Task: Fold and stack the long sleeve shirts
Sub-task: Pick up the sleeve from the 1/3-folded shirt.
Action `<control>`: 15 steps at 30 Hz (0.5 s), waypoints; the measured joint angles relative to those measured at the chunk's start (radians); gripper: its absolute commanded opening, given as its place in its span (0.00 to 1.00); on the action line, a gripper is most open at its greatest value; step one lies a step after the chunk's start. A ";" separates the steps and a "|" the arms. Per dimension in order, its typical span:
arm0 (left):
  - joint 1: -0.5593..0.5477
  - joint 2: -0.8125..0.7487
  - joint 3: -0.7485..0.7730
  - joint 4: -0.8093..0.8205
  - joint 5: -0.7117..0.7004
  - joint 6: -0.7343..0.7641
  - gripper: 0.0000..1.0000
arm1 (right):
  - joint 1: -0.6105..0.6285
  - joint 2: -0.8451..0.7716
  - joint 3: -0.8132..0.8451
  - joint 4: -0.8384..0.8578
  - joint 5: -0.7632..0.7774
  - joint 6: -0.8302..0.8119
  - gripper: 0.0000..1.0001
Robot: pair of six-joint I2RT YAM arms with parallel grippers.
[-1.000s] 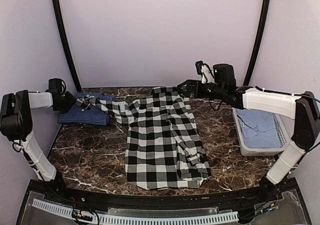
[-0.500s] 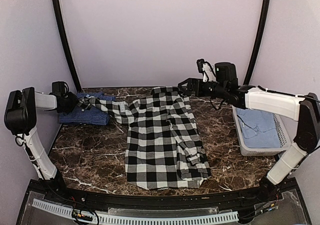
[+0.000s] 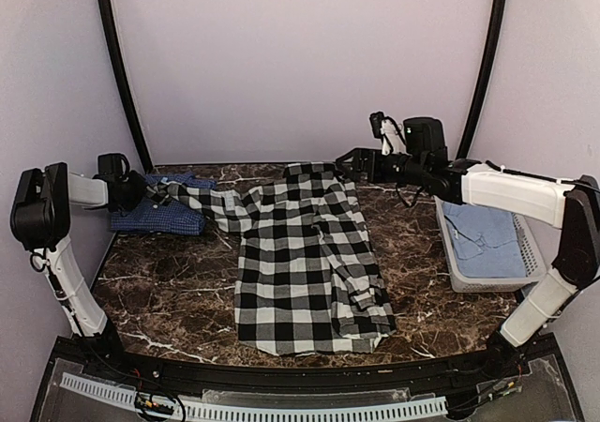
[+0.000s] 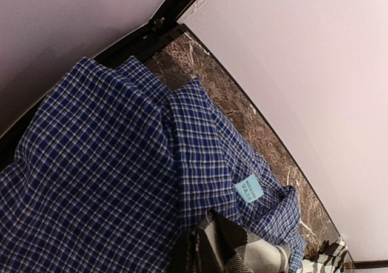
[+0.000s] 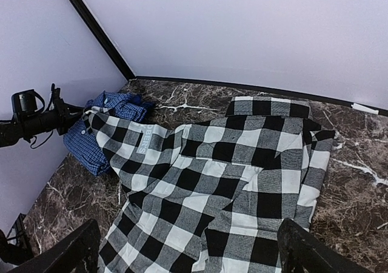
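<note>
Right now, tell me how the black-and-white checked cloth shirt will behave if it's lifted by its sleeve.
Likely floppy: the black-and-white checked cloth shirt lies wrinkled, so it should drape and sag. Probably light, since it lies so thin and flat. Its sleeve overlaps the dark blue fine-checked shirt, so pulling may drag that too.

Black-and-white shirt (image 3: pixel 305 253) and blue shirt (image 3: pixel 155 218) — matt woven cloth; table (image 3: pixel 169 291) — glossy, marble-look.
</note>
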 measured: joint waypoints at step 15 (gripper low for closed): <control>-0.111 -0.238 -0.063 -0.025 0.140 0.053 0.00 | 0.018 -0.007 -0.010 0.001 0.006 -0.009 0.99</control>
